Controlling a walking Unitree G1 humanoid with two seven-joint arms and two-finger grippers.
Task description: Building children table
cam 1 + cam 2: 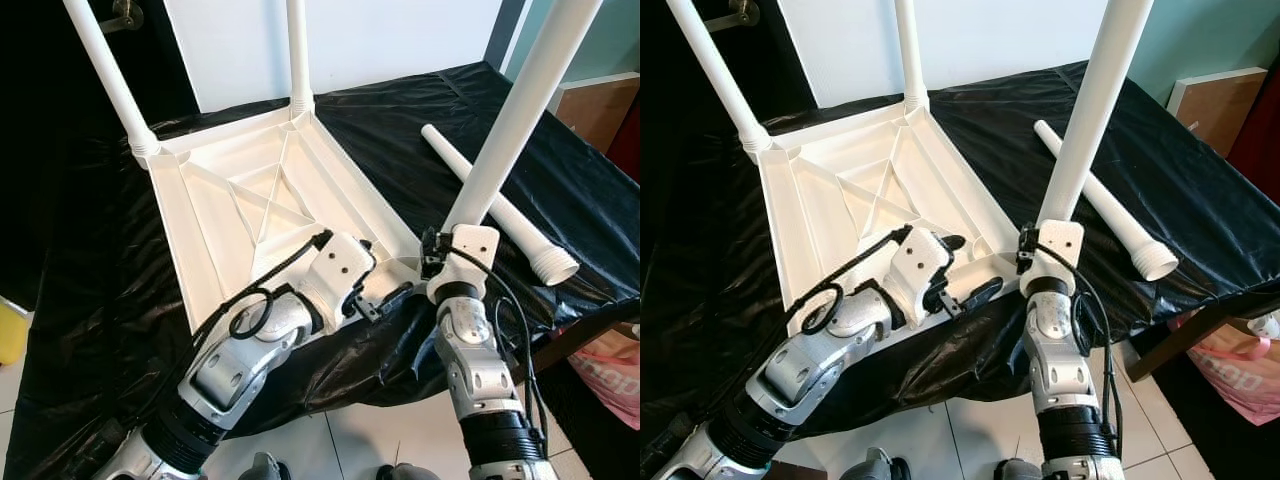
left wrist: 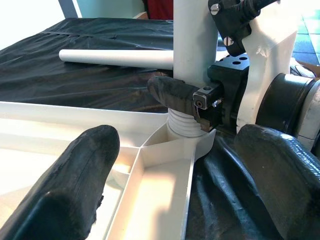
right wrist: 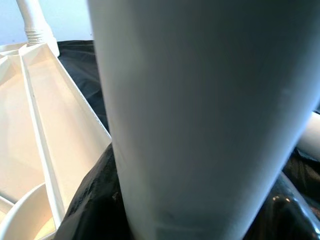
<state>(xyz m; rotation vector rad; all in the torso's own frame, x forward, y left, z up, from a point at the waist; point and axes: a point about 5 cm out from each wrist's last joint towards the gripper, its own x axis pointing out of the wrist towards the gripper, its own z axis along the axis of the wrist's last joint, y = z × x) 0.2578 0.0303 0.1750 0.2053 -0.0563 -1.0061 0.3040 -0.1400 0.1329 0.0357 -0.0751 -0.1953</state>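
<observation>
A white children's table top (image 1: 250, 200) lies upside down on a black sheet (image 1: 90, 250). Two white legs (image 1: 105, 70) (image 1: 298, 50) stand in its far corners. My right gripper (image 1: 450, 235) is shut on a third leg (image 1: 520, 110), holding it upright at the near right corner. In the left wrist view that leg's threaded end (image 2: 182, 125) sits at the corner socket, with a right finger (image 2: 175, 95) wrapped around it. My left gripper (image 1: 975, 268) is open, straddling the rim beside that corner. A fourth leg (image 1: 495, 205) lies loose on the sheet to the right.
The sheet-covered surface ends close in front of me, with tiled floor below. A pink bag (image 1: 610, 370) sits on the floor at the right and a yellow object (image 1: 10, 330) at the left. A wooden cabinet (image 1: 600, 100) stands at the far right.
</observation>
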